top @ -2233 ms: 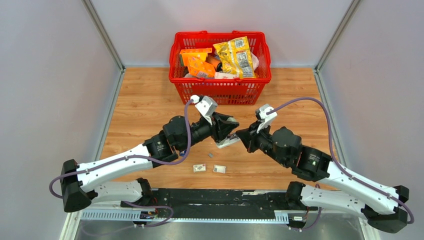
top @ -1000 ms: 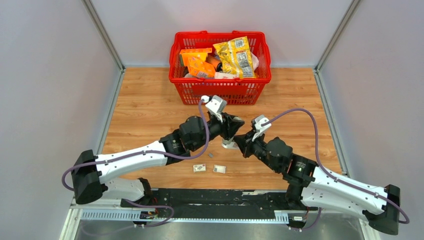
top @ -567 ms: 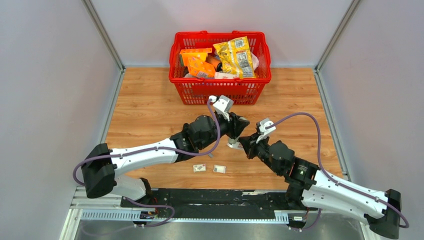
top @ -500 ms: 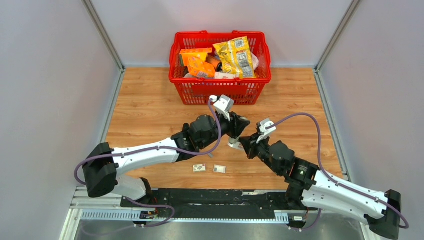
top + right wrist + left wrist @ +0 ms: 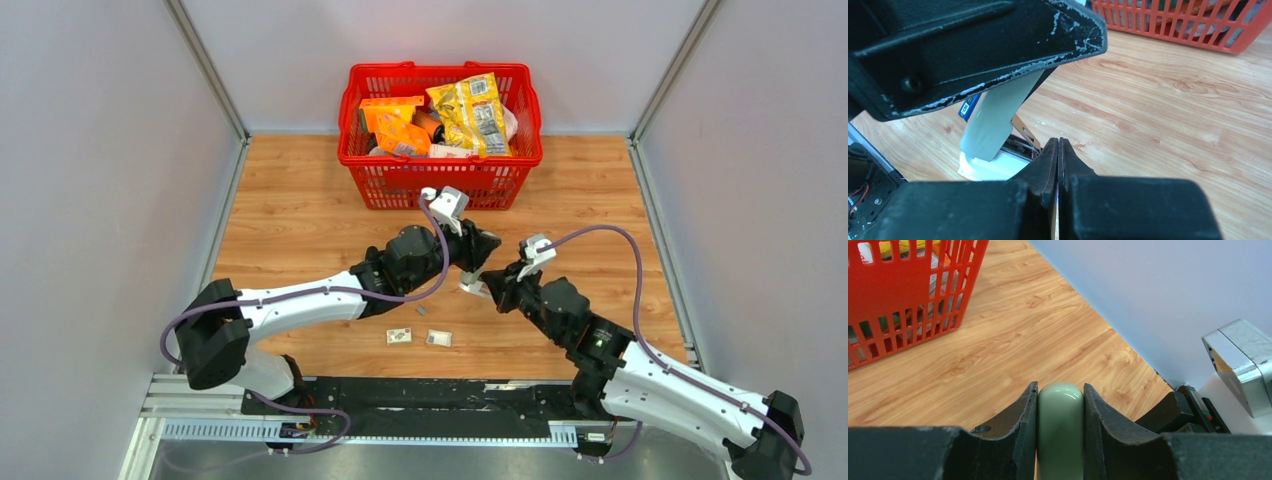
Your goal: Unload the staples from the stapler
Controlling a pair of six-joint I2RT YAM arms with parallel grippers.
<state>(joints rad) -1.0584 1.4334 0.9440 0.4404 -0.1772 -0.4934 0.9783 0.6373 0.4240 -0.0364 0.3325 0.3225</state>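
- A short grey strip of staples (image 5: 421, 310) lies flat on the wooden table (image 5: 300, 215), near the stapler.
- The stapler (image 5: 1060, 430), glossy pale green with a rounded back, is clamped between the left gripper's (image 5: 1060, 390) black fingers.
- The right gripper (image 5: 1058, 142) is pressed together and empty, its tips at the stapler's exposed metal rail.
- The red plastic lattice basket (image 5: 440, 182) holds crinkly orange and yellow snack packs.

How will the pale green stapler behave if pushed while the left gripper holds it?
Probably rigid: the stapler looks like hard glossy plastic. Its smooth rounded end, pinched in the left gripper, might slip or pivot under a push. It appears hinged open, so its halves may swing.
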